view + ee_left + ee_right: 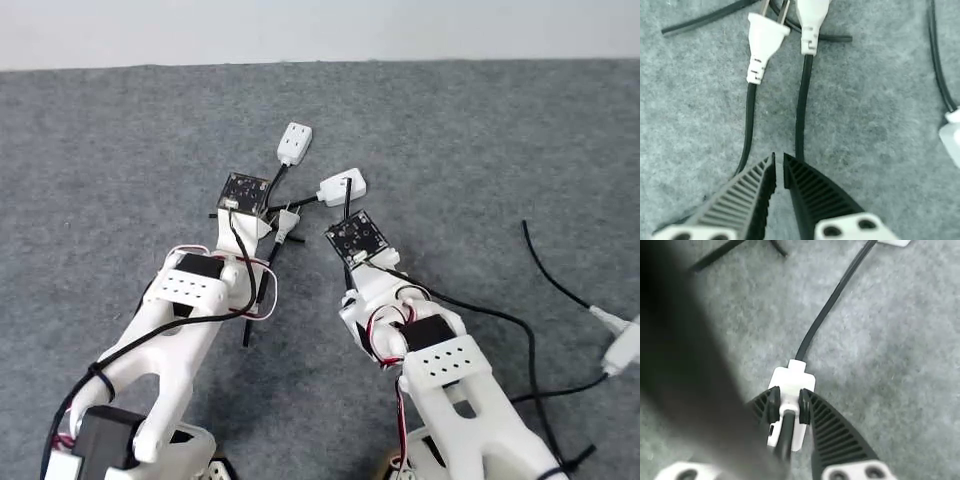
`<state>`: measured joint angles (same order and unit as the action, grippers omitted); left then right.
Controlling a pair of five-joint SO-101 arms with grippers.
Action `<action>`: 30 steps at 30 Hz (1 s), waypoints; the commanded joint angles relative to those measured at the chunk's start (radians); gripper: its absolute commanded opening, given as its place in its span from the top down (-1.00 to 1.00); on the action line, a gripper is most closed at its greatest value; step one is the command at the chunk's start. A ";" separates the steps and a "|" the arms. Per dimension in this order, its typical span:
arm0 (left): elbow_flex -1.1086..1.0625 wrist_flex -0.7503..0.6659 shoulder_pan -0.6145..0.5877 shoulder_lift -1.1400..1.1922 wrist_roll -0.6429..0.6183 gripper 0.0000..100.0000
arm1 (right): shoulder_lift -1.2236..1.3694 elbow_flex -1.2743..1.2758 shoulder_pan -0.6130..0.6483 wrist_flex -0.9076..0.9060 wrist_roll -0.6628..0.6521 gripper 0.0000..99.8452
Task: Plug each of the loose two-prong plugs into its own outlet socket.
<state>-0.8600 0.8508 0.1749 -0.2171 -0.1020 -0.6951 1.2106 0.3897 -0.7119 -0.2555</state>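
Observation:
A loose white two-prong plug (764,42) lies on the grey carpet (880,110) ahead of my left gripper (779,162), which is shut with nothing between its fingers. Beside that plug lies another white cable end (810,22); its black cable runs back under one finger. From above, the plug (287,222) lies between the two wrists. Two white outlet sockets (294,143) (343,186) lie just beyond it. My right gripper (788,395) is shut on a white plug body (792,377), whose black cable (832,305) comes back towards the wrist camera.
Another white connector (622,345) with black cables lies at the table's right edge. Black cables (540,270) curl across the carpet right of the right arm. A blurred dark cable (685,350) hangs close to the right wrist camera. The carpet is bare at the far left and back.

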 commanded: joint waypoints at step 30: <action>-0.001 -0.069 -0.002 -0.031 -0.006 0.96 | 0.263 -0.184 0.102 -0.035 0.354 0.56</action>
<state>-0.8661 0.8063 0.1749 -0.2171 -0.1020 -0.5109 1.1247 0.5232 -0.7564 0.0898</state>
